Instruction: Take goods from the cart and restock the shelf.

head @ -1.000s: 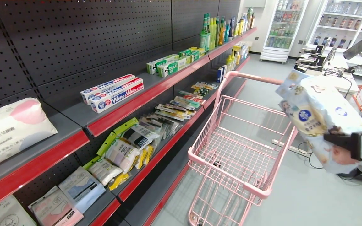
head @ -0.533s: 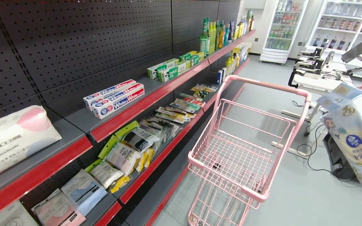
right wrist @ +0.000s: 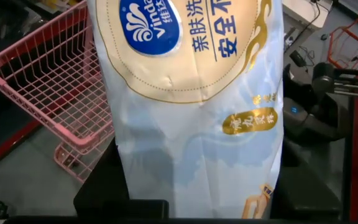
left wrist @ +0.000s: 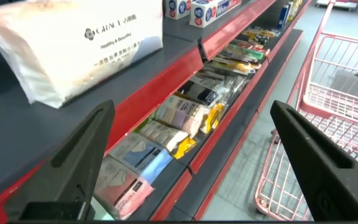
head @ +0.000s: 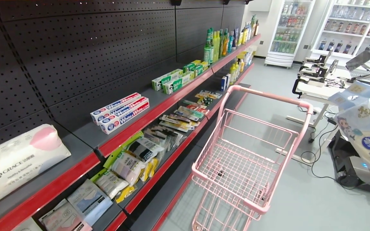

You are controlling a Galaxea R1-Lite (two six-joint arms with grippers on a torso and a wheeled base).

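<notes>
Stretching along ten o'clock, the shelf [head: 72,138] is waiting, the cart [head: 265,95] standing between. At three o'clock the tissue pack [head: 369,141] is hanging, long axis near upright, clamped in the right gripper [right wrist: 194,196]; the left gripper [left wrist: 191,155], nearer the shelf, is gaping empty.
</notes>
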